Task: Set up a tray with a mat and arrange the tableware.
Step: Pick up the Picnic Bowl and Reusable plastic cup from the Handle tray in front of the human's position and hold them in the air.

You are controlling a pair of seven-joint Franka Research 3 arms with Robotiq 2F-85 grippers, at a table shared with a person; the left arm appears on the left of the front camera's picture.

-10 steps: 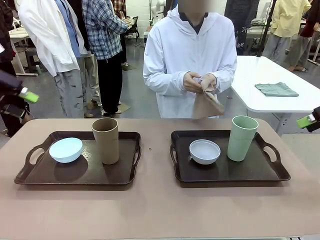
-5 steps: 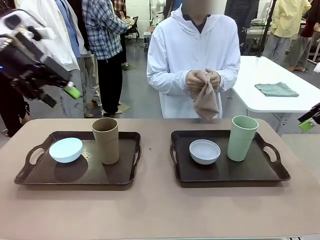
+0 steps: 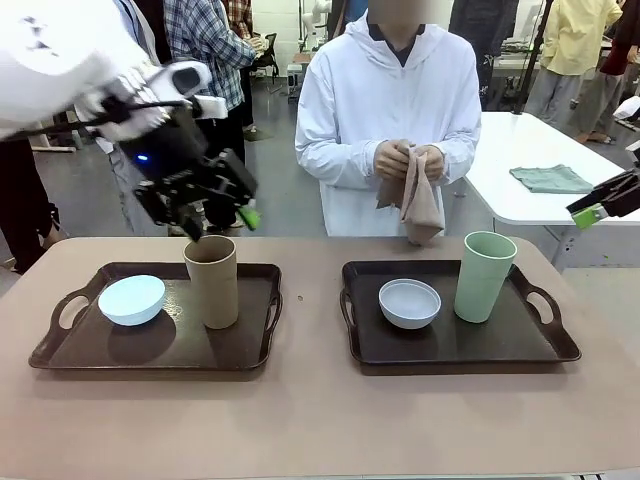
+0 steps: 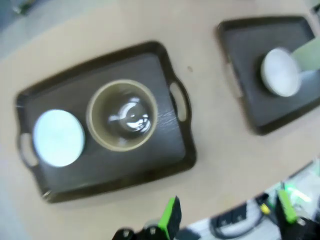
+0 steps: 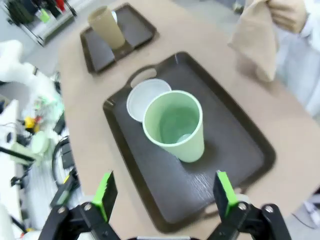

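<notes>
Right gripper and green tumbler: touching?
Apart. Front view shows the right gripper up at the far right, with open air between it and the green tumbler.

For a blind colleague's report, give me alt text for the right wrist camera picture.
The open right pincer hovers above a light green tumbler standing beside a greyish white bowl on a dark tray; a person's hand holds a tan cloth beyond.

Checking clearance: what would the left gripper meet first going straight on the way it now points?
Probably the bare table top: the open left gripper points down to the right of the tan tumbler and its tray, on the nearer side.
</notes>
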